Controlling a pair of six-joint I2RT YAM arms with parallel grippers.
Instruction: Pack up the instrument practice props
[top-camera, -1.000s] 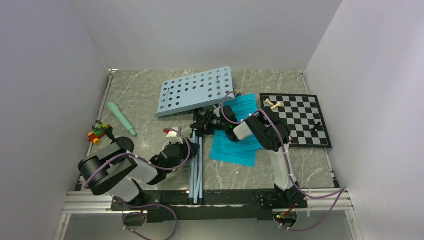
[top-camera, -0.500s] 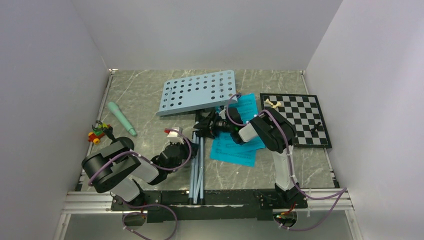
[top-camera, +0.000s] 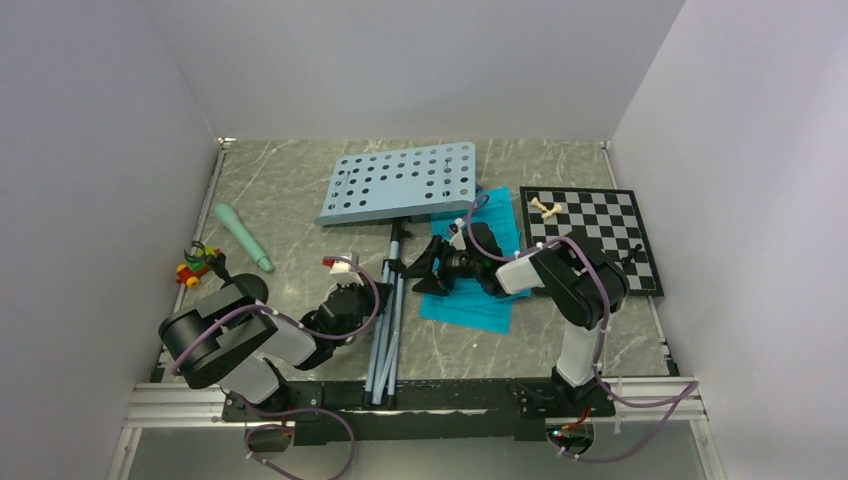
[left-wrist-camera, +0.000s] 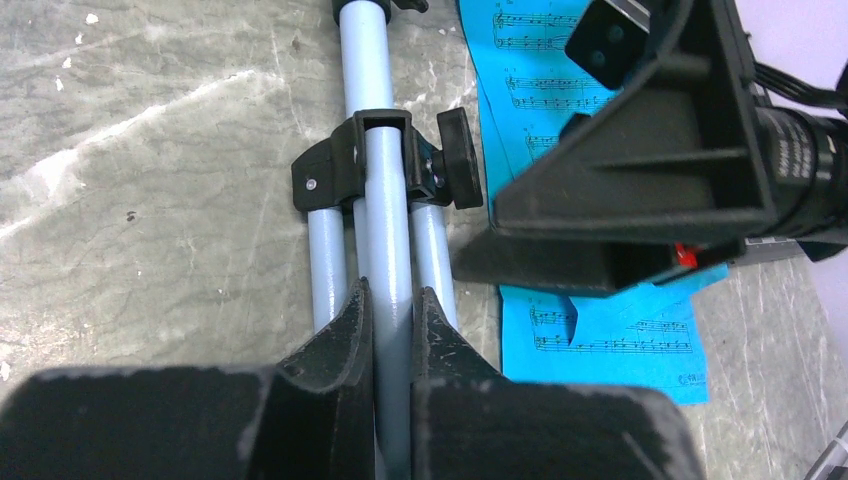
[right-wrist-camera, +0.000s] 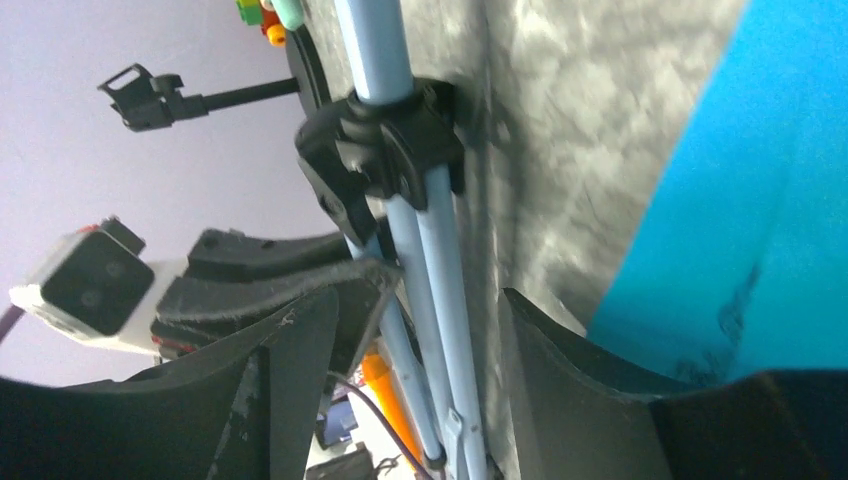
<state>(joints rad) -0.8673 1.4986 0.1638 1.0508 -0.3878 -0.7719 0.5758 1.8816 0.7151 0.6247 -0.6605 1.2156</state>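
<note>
Gripping the music stand (left-wrist-camera: 386, 190) with only my left tool (left-wrist-camera: 392, 302), right tool (right-wrist-camera: 415, 320) wide beside it, I fear its tray (top-camera: 400, 185) probably swings.

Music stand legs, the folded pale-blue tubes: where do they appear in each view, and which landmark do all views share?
Top external: legs lie centre, running to the near edge.
Left wrist: centre, clamped by the left gripper.
Right wrist: left of centre, running top to bottom.
Shared landmark: turquoise music sheets, right of the legs everywhere.
</note>
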